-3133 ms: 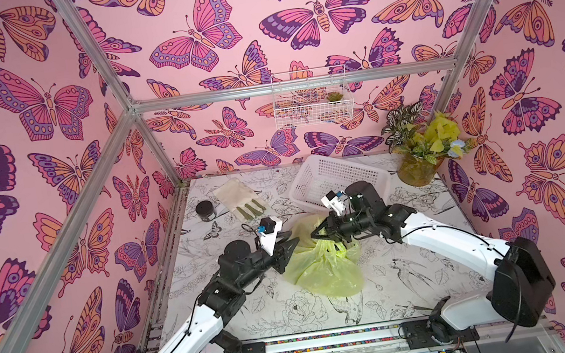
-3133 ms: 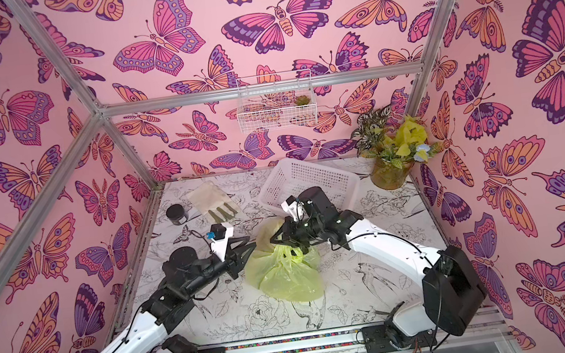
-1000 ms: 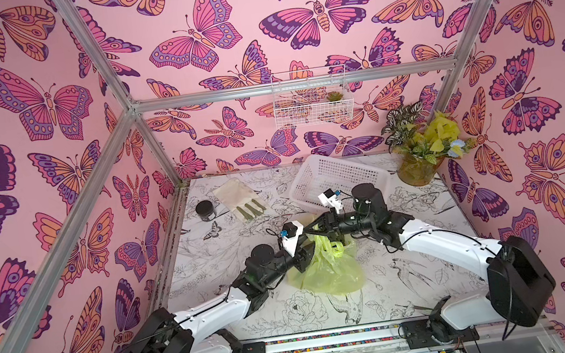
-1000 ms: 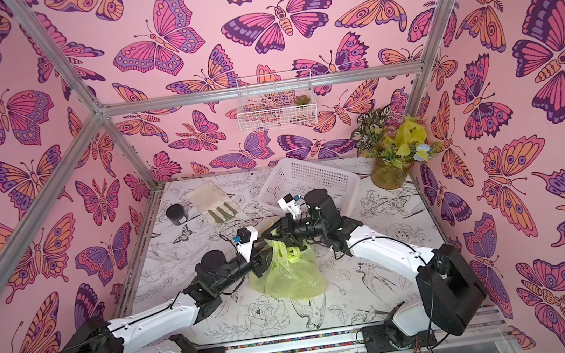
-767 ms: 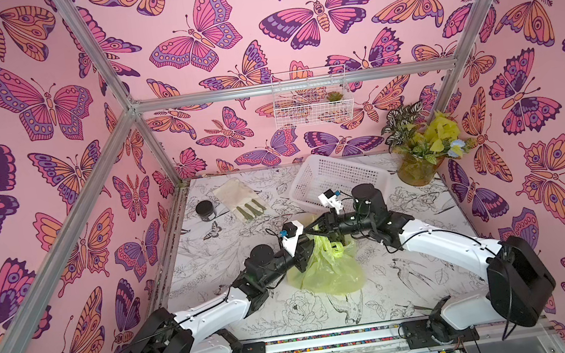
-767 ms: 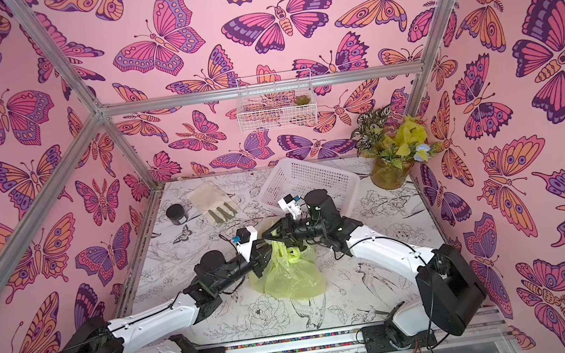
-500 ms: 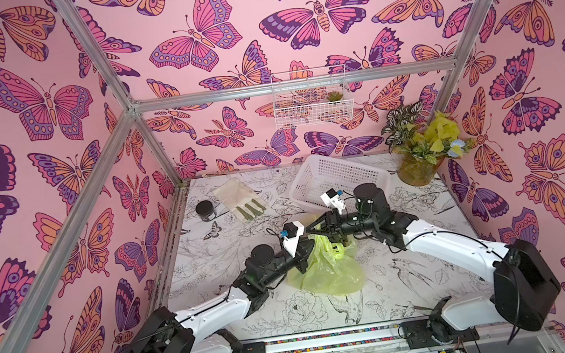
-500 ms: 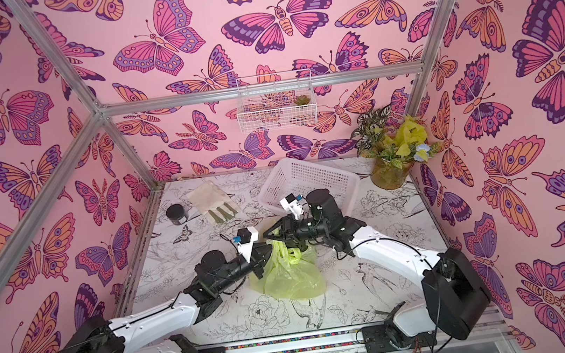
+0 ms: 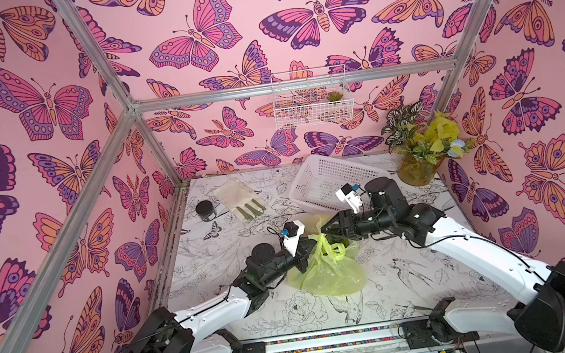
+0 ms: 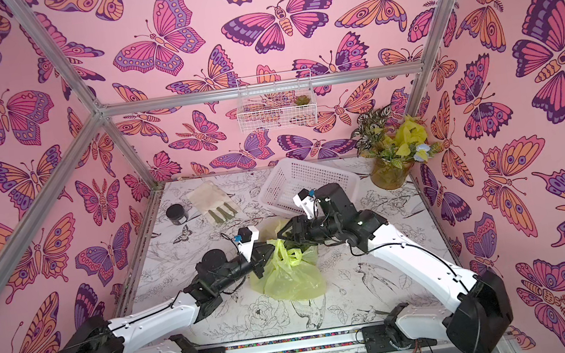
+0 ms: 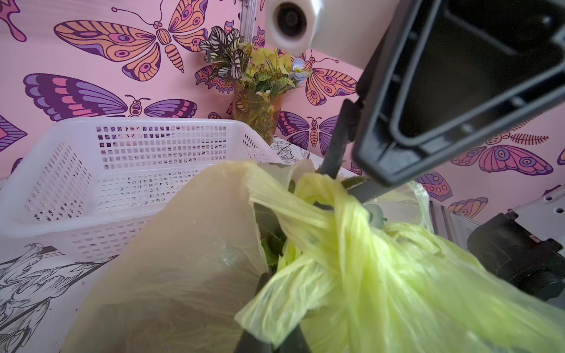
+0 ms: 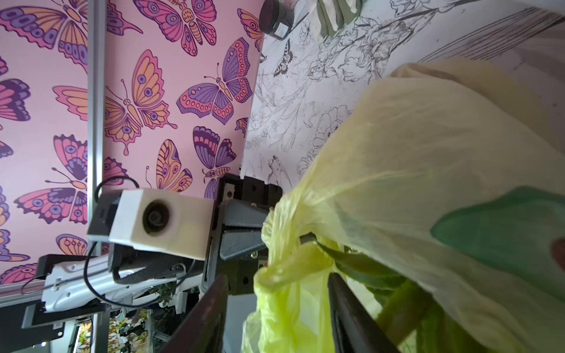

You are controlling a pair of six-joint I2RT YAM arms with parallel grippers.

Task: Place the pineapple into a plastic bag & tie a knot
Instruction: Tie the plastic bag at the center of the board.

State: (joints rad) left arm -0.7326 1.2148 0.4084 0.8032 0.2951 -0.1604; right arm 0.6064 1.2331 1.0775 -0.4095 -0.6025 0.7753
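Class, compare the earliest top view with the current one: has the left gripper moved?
Yes. In a top view the left gripper has shifted toward the robot's right, farther from the black jar, and is shut on the plastic bag.

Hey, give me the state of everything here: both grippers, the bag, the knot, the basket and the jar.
left gripper: shut on the bag's handle.
right gripper: open, handle plastic hanging between its jaws.
bag: filled, mouth partly gaping.
knot: handles twisted together, looks loose.
basket: empty.
jar: upright, lid on.
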